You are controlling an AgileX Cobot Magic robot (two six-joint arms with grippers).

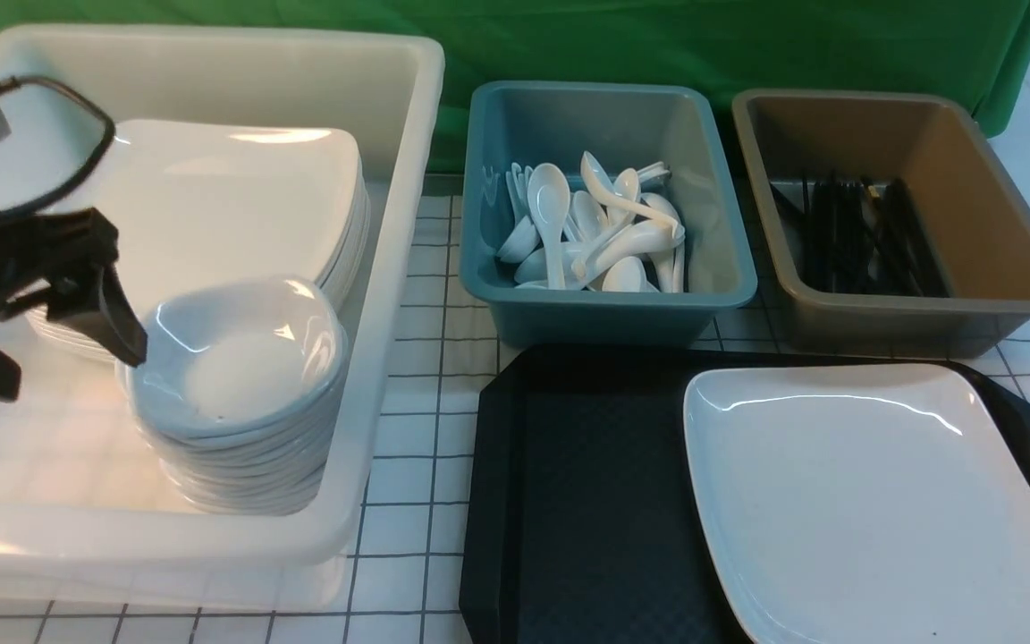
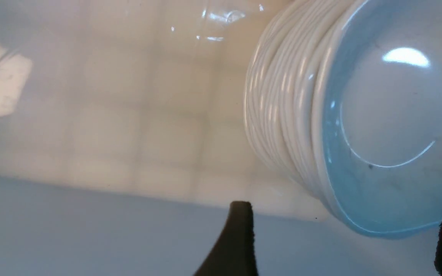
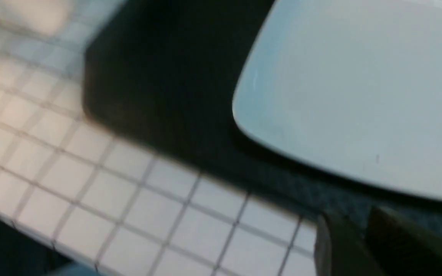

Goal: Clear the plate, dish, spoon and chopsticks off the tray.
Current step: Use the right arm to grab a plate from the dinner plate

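The left tool (image 1: 68, 367) stands wide, clear of the dish (image 1: 242, 358), which nests atop its stack in the white tub (image 1: 394, 224) (like with like). The plate (image 1: 873, 501) alone occupies the tray (image 1: 586, 501). The right tool (image 3: 363, 245) hovers near its edge, probably for pickup; its spread is narrow, though whether it is changing cannot be told.

Black tray (image 1: 586, 501) (diamond-textured), white plate (image 1: 882, 501), teal bin (image 1: 604, 324).

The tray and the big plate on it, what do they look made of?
The tray looks like black matte plastic, with a fine diamond texture. The plate looks like glazed ceramic or melamine: glossy white with sharp highlights.
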